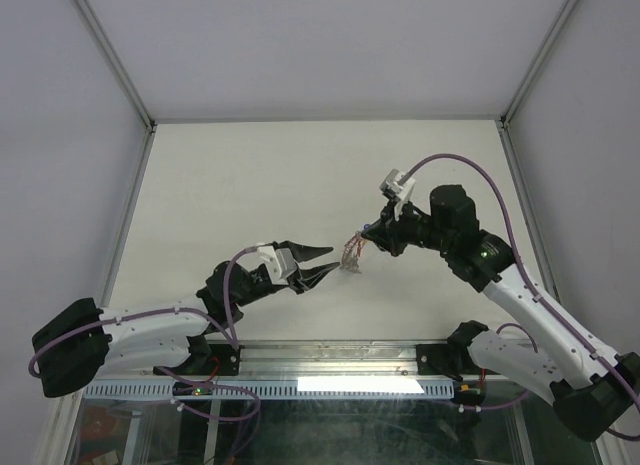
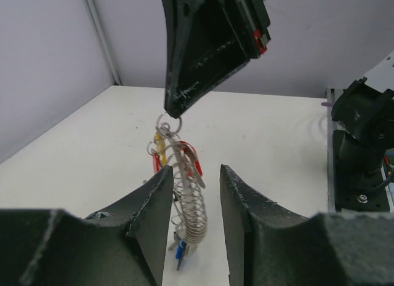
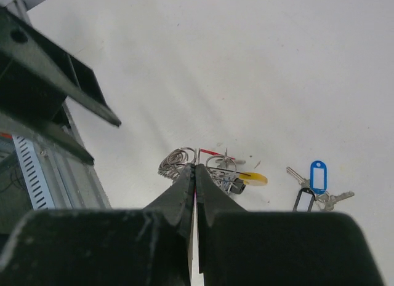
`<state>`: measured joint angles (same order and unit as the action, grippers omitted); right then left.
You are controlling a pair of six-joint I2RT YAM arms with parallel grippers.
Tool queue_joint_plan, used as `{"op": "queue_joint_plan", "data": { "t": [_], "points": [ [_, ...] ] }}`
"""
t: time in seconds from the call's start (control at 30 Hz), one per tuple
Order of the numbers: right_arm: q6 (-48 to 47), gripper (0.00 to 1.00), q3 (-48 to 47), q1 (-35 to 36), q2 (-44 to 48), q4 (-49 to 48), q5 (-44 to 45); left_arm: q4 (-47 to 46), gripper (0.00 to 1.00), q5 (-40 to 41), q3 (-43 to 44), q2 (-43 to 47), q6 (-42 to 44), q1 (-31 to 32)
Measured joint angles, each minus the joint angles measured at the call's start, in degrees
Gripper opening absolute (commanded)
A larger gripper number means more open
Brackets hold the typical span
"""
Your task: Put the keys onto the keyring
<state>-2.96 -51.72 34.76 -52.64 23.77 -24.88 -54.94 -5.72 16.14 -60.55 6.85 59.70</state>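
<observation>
My right gripper (image 1: 366, 239) is shut on the top of the keyring (image 1: 352, 253), which hangs as a bundle of thin silvery wire loops. In the left wrist view the keyring (image 2: 184, 194) hangs from the right fingertips (image 2: 175, 107), with a yellow section (image 2: 160, 144) and red tags (image 2: 192, 158) near its top. My left gripper (image 2: 196, 175) is open, its jaws pointing at the hanging loops but still short of them. In the right wrist view the shut gripper (image 3: 194, 168) pinches the ring. A blue-tagged key (image 3: 318, 175) and a black-tagged key (image 3: 303, 200) lie beyond it.
The white table (image 1: 250, 185) is walled by white panels with metal posts at the back corners. A metal rail and cable tray (image 1: 330, 370) run along the near edge between the arm bases. The right arm's base (image 2: 363, 144) stands at the right of the left wrist view.
</observation>
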Motion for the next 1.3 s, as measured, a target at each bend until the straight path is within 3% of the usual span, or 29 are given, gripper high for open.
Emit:
{"op": "queue_joint_plan", "data": {
  "t": [0.3,0.53,0.7,0.97,1.1,1.13,1.3],
  "points": [
    [-10.49,0.0,8.22,0.02,7.06,-5.14,-7.15,12.72,0.36,-15.58,2.69,7.21,-0.11,-11.23],
    [-18.73,0.0,11.17,0.02,9.27,-9.42,-13.51,18.03,0.35,-23.91,8.74,1.68,0.5,-11.78],
    [-19.17,0.02,11.34,0.26,7.67,-10.01,-9.11,21.24,0.41,-25.44,11.21,-2.36,1.03,-11.8],
    [-1.31,0.28,9.79,0.31,3.23,-5.35,4.09,22.34,0.48,-15.23,11.04,-3.56,-4.79,-12.55],
    [8.55,0.37,6.6,0.31,-2.03,0.74,8.15,22.56,0.65,-10.62,11.04,-4.83,-8.94,-12.59],
    [10.93,0.38,5.84,0.31,-3.39,2.34,9.14,22.71,0.75,-9.68,11.04,-5.03,-9.94,-12.59],
    [19.98,0.42,3.23,0.31,-10.12,8.96,10.82,23.47,0.84,-6.99,11.06,-5.07,-13.6,-12.94]
  ]
}}
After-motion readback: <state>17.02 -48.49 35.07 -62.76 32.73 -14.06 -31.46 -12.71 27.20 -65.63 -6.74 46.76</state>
